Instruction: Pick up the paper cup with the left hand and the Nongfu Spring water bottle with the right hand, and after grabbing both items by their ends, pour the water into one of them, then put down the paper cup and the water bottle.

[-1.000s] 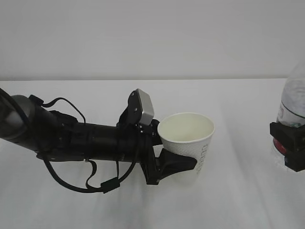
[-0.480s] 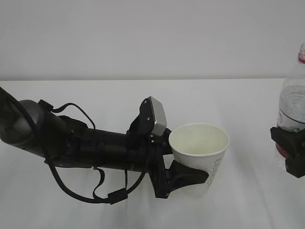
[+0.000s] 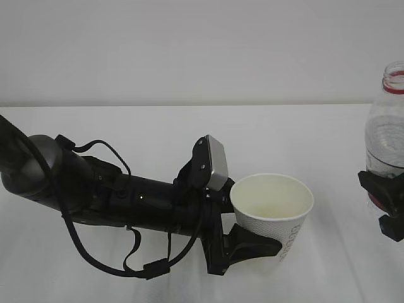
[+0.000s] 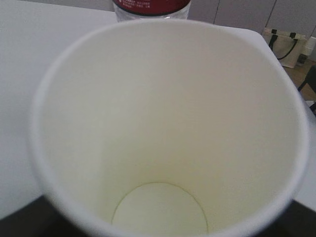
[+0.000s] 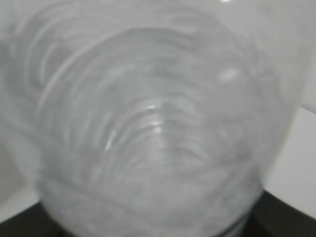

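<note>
While gripped, paper cup [image 3: 273,214] shifted right.

Bare table [image 3: 334,158] lies open between cup [image 3: 273,211] and bottle [image 3: 386,136].

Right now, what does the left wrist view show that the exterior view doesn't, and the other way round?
Only the left wrist view looks straight down into the paper cup: its cream inside and round bottom look dry. It also shows a bag on the floor.

Only the exterior view shows the left hand clamped on the cup's lower side, its arm and cables, and the right hand gripping the Nongfu Spring water bottle, upright and capless.

Both show the cup, the bottle and the white table.
</note>
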`<action>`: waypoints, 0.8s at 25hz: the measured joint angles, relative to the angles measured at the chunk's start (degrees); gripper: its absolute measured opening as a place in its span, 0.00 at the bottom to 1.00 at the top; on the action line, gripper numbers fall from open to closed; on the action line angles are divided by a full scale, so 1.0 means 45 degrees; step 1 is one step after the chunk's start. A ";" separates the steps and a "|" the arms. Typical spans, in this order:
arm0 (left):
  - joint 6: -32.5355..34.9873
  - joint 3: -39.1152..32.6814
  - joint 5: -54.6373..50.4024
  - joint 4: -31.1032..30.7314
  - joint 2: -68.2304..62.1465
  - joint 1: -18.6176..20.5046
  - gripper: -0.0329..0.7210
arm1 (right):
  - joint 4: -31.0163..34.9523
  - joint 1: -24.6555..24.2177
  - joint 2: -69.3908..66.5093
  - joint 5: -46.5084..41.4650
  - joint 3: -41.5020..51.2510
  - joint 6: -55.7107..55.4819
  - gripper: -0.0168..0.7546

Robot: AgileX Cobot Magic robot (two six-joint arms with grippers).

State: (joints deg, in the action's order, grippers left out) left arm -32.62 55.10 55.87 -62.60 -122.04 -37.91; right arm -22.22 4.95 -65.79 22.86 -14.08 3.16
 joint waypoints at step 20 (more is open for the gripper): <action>0.0000 0.0000 0.0000 -0.0473 0.0000 -0.0130 0.75 | 0.0023 0.0000 0.0000 -0.0027 0.0000 0.2668 0.61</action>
State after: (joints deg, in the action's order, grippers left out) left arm -32.62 55.10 55.87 -64.73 -122.04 -38.50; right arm -22.12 4.95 -65.79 22.73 -14.08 15.16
